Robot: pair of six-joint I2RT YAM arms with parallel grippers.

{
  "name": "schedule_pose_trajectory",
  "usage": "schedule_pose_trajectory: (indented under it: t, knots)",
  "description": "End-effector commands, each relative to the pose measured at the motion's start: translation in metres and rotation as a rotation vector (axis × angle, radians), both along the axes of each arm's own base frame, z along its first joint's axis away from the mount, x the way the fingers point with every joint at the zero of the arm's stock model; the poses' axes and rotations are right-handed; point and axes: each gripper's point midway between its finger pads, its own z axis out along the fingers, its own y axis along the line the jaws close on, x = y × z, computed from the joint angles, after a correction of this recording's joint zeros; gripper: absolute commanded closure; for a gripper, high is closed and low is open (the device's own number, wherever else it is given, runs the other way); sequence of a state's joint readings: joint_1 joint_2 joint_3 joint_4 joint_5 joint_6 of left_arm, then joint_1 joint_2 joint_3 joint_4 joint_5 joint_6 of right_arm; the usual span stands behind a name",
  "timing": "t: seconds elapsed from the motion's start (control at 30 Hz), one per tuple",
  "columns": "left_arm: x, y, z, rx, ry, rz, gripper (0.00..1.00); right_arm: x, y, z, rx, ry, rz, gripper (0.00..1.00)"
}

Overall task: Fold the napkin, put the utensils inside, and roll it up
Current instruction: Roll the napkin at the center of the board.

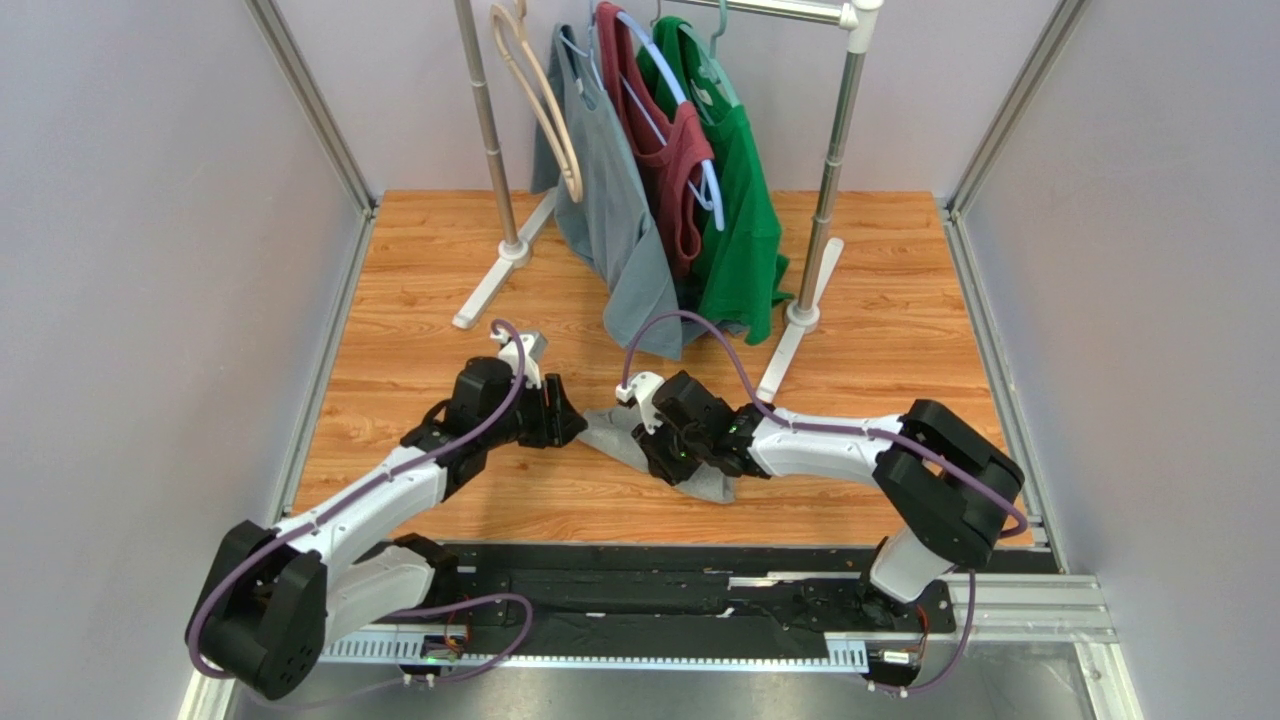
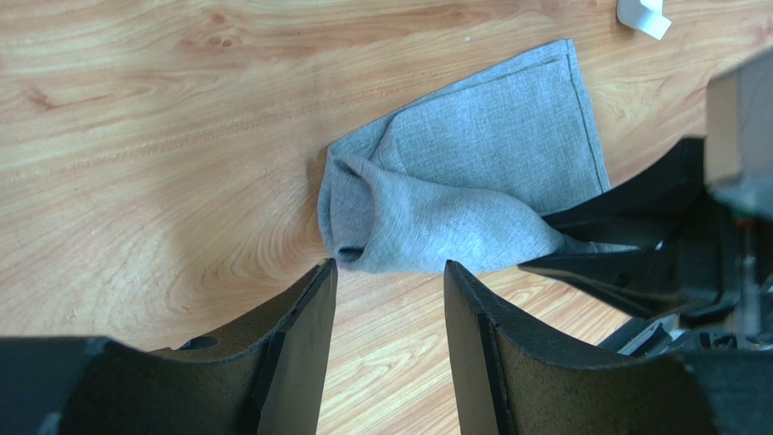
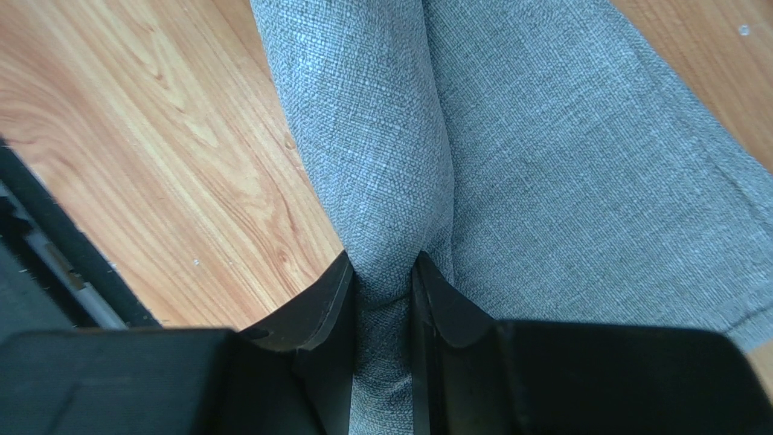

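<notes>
The grey napkin (image 1: 613,437) lies on the wooden table between my two grippers, partly rolled, with a rolled fold along its near side (image 2: 426,227) and a flat part behind it (image 2: 508,127). My right gripper (image 1: 663,446) is shut on the rolled fold of the napkin (image 3: 390,163); cloth fills the gap between the fingers (image 3: 385,272). My left gripper (image 1: 568,417) is open and empty, its fingertips (image 2: 390,267) just short of the roll's left end, close to the cloth. No fork shows in any view.
A clothes rack stands at the back with a grey shirt (image 1: 609,195), a red top (image 1: 661,135) and a green shirt (image 1: 736,180) on hangers. Its white feet (image 1: 496,278) (image 1: 784,360) rest on the table. A black rail (image 1: 676,593) runs along the near edge.
</notes>
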State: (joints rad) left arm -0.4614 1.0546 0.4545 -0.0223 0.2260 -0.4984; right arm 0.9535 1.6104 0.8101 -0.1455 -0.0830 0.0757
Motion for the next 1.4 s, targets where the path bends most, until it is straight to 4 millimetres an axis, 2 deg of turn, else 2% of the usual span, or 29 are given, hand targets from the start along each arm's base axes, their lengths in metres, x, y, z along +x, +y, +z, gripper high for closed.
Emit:
schedule_pose_trajectory:
  t: [0.0,0.3,0.6,0.83,1.1,1.37]
  knots:
    - [0.008,-0.004,0.015,-0.066,-0.09,0.015,0.44,-0.039,-0.011,-0.025,0.033,0.251,0.062,0.89]
    - [0.013,-0.01,0.017,-0.086,-0.14,-0.017,0.45,-0.039,-0.015,-0.033,0.069,0.35,0.071,0.9]
    - [0.015,-0.01,0.01,-0.069,-0.129,-0.025,0.47,-0.036,-0.021,-0.041,0.09,0.416,0.053,0.92]
    - [0.012,-0.004,0.022,-0.087,-0.19,-0.003,0.47,-0.031,-0.024,-0.043,0.111,0.463,0.036,0.94]
    - [0.007,0.001,0.009,-0.078,-0.172,0.015,0.47,-0.028,-0.025,-0.048,0.109,0.507,0.037,0.96]
    - [0.017,-0.003,0.008,-0.087,-0.186,0.025,0.49,-0.03,-0.025,-0.05,0.104,0.53,0.042,0.98]
